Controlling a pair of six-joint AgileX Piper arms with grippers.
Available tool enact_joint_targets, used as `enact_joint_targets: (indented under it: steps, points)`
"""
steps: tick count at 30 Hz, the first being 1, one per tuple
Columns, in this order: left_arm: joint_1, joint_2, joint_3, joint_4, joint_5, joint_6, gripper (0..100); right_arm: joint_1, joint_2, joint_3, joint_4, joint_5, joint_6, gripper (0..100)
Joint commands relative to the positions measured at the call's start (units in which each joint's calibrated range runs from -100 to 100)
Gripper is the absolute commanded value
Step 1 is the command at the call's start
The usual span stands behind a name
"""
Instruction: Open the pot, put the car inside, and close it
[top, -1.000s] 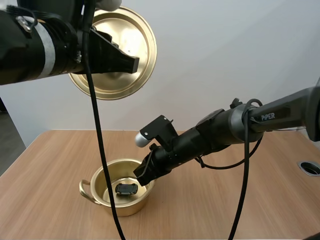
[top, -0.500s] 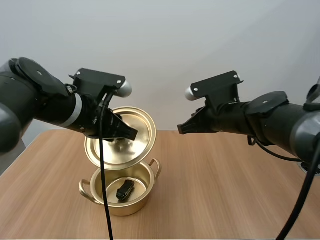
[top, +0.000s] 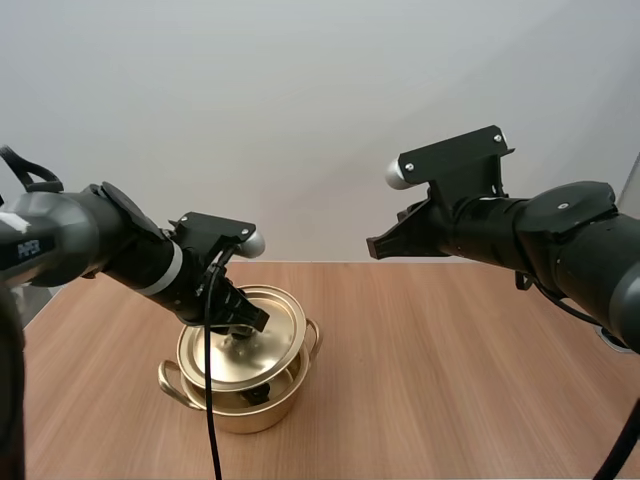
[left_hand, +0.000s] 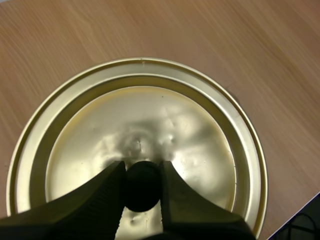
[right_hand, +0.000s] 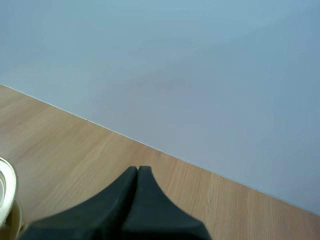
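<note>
We are pinching the black knob (left_hand: 142, 186) of the round golden metal lid (top: 272, 335) in our left gripper (left_hand: 142, 175), tilted over the golden pot (top: 245, 412), near left. It is probably light, stiff and slick, so the knob is the best hold. Our right gripper (top: 378, 247) is hanging closed and empty.

The high view looks forward and down over the table (top: 450, 380) from behind both arms, at middle range. The left wrist view faces almost straight down past the left end effector (left_hand: 142, 170), very close on the pot lid (left_hand: 150, 115). The right wrist view looks out low past the right end effector (right_hand: 137, 172), across the table to the wall (right_hand: 200, 75), and catches the same lid's rim.
</note>
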Motion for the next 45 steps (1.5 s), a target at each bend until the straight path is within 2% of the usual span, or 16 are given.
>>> enact_joint_targets:
  steps: [1,16,18,20,23,24,28,30,36,38,40,42,45]
  points:
    - [0.0,1.76,0.18,-0.05,-0.12,0.45,0,-0.05,0.03,0.08,0.0,-0.13,0.0,0]
    - [0.0,6.09,0.18,0.89,3.52,3.17,2,-0.05,0.03,0.08,-0.44,-0.3,0.0,0]
    - [0.0,6.09,0.18,0.32,5.92,3.28,18,-0.05,0.03,0.08,-0.44,-0.3,0.0,0]
    - [0.0,5.92,0.18,0.13,6.48,3.28,42,-0.05,0.03,0.08,-0.57,-0.3,0.0,0]
    - [0.0,4.45,-0.01,0.13,6.48,2.81,91,-0.05,0.03,0.08,-1.46,-0.3,0.0,0]
    - [0.0,3.54,-0.45,0.13,6.96,2.79,100,-0.05,0.03,0.08,-1.57,-0.3,0.0,0]
    - [0.09,-1.18,-4.59,0.3,8.8,-0.57,100,-0.05,0.03,0.08,-1.69,-0.3,0.0,0]
    - [0.09,-4.83,-7.86,-2.01,7.98,-0.57,100,-0.05,0.03,0.08,-1.69,-0.3,0.0,0]
    - [0.09,-22.34,-11.78,-18.73,-10.44,-1.03,100,-0.05,-0.15,1.12,-3.9,-2.91,0.67,0]
    - [0.09,-30.25,-11.78,-22.41,-15.9,-4.5,100,-0.05,-0.44,2.75,-3.78,-6.18,1.86,0]
    - [0.09,-37.87,-11.46,-21.83,-21.22,-7.93,100,-0.05,-0.44,4.15,-3.48,-10.55,3.77,0]
    - [0.09,-43.92,-9.92,-18.22,-27.59,-8.17,100,-0.05,-0.44,5.59,-2.99,-15.54,4.51,0]
    - [0.09,-51.55,-4.1,-7.59,-28.9,-11.49,100,-0.05,-0.44,6.93,-0.78,-24.95,4.51,0]
